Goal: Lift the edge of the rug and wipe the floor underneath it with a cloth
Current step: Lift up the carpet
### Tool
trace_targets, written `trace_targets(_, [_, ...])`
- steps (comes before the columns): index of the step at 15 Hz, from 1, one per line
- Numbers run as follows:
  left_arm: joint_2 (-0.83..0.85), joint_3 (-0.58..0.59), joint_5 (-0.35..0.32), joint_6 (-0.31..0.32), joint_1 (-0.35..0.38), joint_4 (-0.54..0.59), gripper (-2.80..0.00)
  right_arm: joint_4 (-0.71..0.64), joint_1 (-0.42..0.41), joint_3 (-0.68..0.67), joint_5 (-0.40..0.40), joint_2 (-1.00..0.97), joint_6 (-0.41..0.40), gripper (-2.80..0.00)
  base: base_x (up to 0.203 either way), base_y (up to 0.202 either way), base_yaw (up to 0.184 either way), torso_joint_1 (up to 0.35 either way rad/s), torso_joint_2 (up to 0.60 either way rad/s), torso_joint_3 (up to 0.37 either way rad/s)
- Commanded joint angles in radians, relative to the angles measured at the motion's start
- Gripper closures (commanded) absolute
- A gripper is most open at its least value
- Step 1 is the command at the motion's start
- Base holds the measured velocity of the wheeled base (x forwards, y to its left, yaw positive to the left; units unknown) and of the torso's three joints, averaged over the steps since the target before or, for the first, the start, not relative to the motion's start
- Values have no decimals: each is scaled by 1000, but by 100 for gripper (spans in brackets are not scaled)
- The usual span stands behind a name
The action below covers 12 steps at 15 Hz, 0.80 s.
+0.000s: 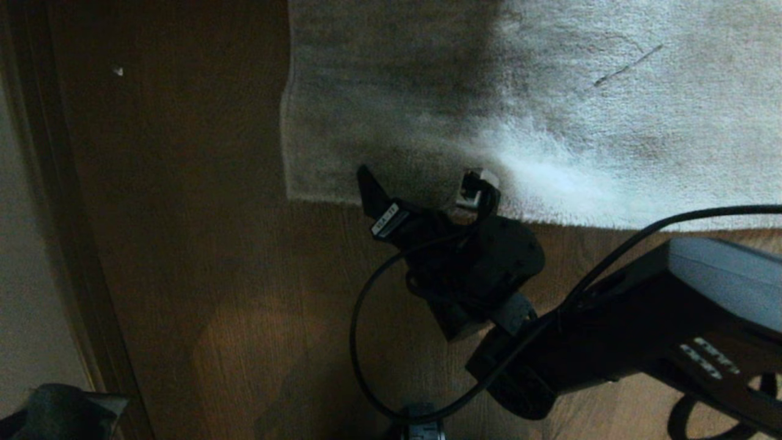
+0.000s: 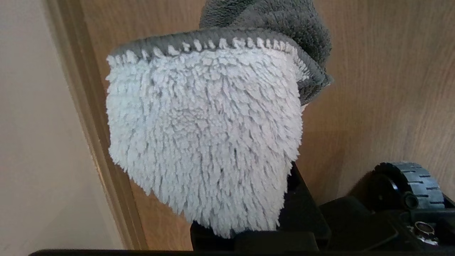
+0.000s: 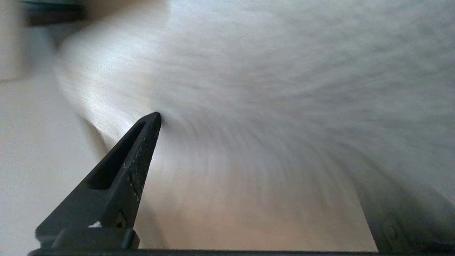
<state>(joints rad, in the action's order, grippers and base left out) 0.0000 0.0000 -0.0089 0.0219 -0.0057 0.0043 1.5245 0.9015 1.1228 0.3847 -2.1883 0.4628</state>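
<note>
Rug edge (image 1: 427,205) lies flat on the floor (image 1: 244,305); nothing lifted or wiped yet. My right gripper (image 1: 421,183) sits over that edge, jaws wide, empty. My left gripper, away from the rug, is clamped on the cloth (image 2: 202,142).

My rug edge (image 1: 427,205) lies flat on the floor (image 1: 201,275), a straight border of light grey plush pile running from a corner (image 1: 292,197) at the rug's near left. The floor is brown wooden planking with wavy grain. My cloth (image 2: 204,142) is a small pale grey-white shaggy rag with a darker grey stitched hem, hanging above the planks.
</note>
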Motion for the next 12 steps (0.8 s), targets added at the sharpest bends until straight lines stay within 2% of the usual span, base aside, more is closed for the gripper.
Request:
trace_targets(1, [0, 0, 0, 0, 0, 0, 0, 36, 13, 0, 7, 21, 4, -280, 0, 0, 0, 0, 0, 0])
trace_targets(4, [0, 0, 0, 1, 0, 0, 0, 42, 14, -1, 13, 18, 23, -280, 0, 0, 0, 0, 0, 0])
trace_targets(6, [0, 0, 0, 1, 0, 0, 0, 43, 13, -1, 14, 18, 89, -280, 0, 0, 0, 0, 0, 0])
trace_targets(8, [0, 0, 0, 0, 0, 0, 0, 45, 12, -2, 14, 20, 211, -280, 0, 0, 0, 0, 0, 0])
trace_targets(10, [0, 0, 0, 0, 0, 0, 0, 45, 10, 6, 15, 17, 366, -280, 0, 0, 0, 0, 0, 0])
trace_targets(12, [0, 0, 0, 0, 0, 0, 0, 45, 5, 31, 16, -10, 451, -280, 0, 0, 0, 0, 0, 0])
